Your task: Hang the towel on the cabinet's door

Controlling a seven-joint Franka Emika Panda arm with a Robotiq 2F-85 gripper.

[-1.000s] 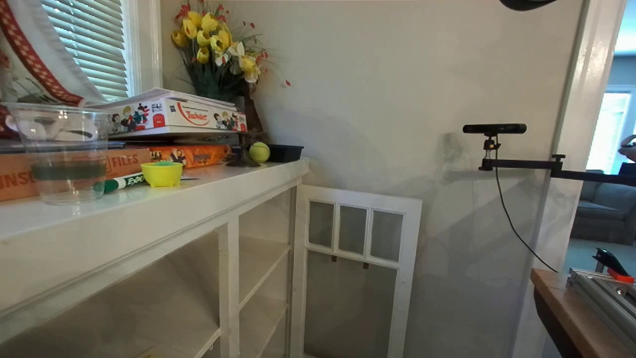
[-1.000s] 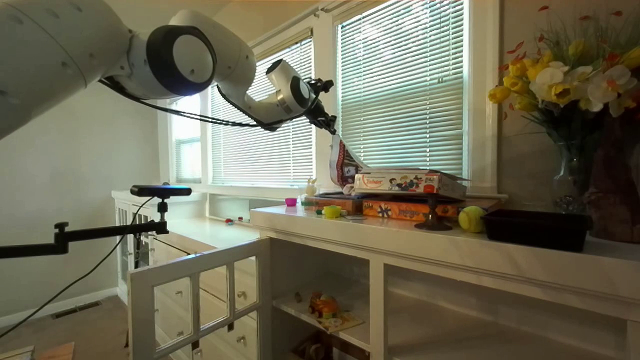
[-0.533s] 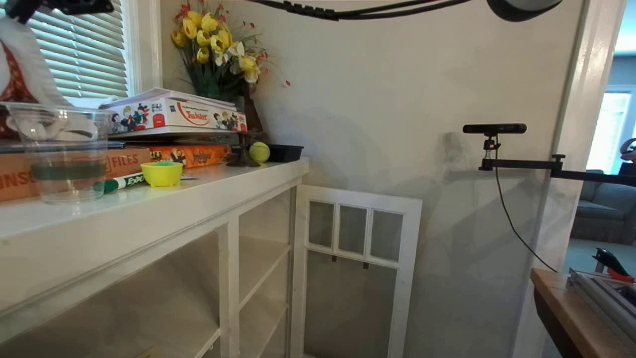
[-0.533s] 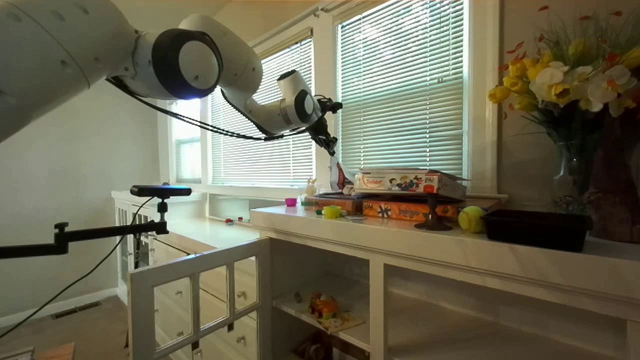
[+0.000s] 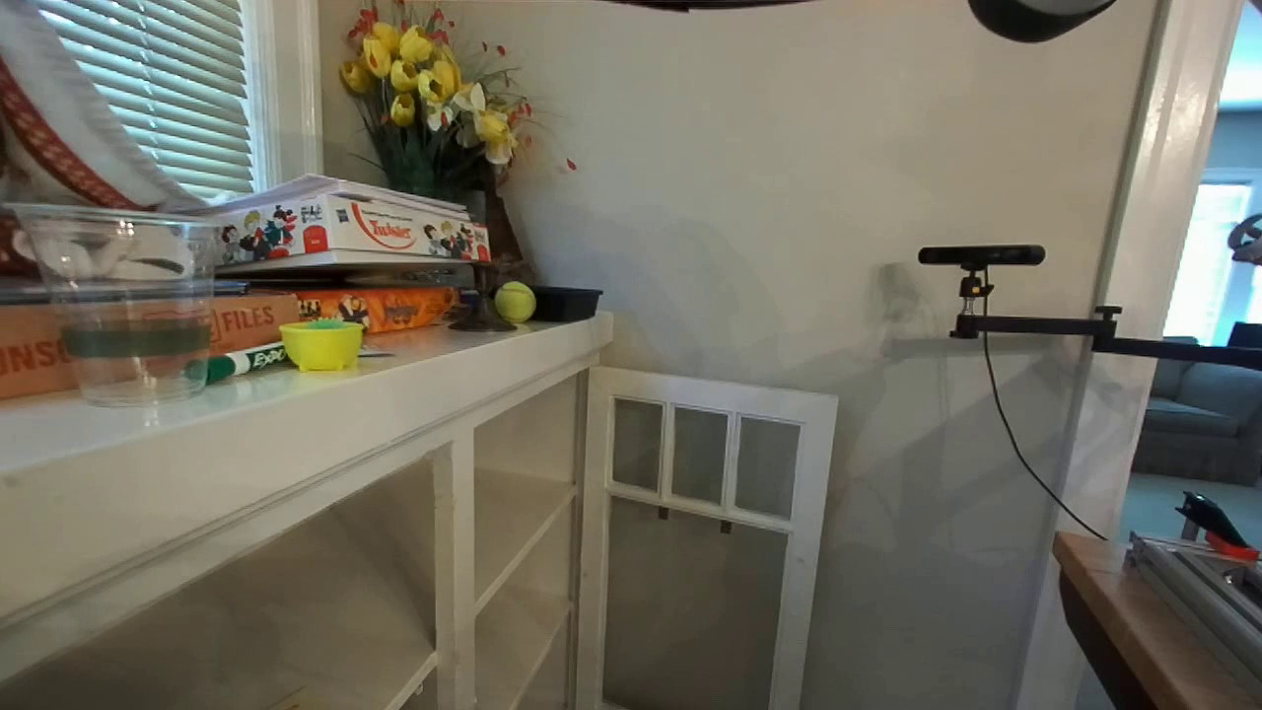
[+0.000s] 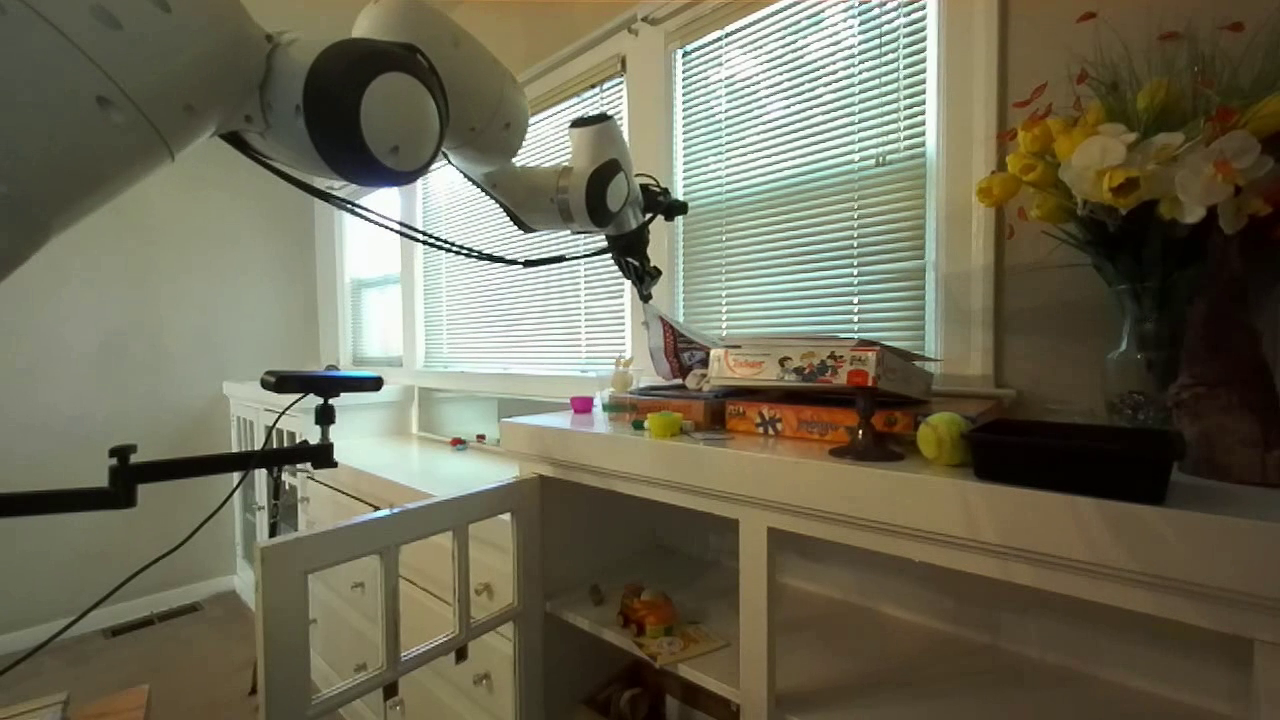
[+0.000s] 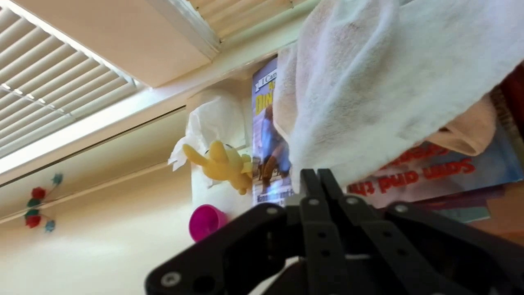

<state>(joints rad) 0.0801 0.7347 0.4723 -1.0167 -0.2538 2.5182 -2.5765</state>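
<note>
My gripper point(image 7: 317, 174) is clenched on the towel point(image 7: 368, 106); can't tell how much cloth is in the pinch, that spot is hidden. From there the towel slants down, pale terry with a red band, toward a purple-blue book point(image 7: 268, 151) and a red-lettered book point(image 7: 409, 191) just below, blocking part of both from the wrist view. Below the tips, off to one side: yellow figure point(image 7: 224, 164), magenta cup point(image 7: 206, 223). Lower and further out from the tool: Twister box point(image 6: 800, 365) above an orange box point(image 6: 800, 420), lime-yellow cup point(image 6: 664, 425) near them. Beyond, tennis ball point(image 6: 943, 438) just beside a black tray point(image 6: 1070, 465), flowers point(image 6: 1100, 165) behind. Well below me, apart from gripper and towel: cabinet door point(image 6: 391, 600), swung out.
</note>
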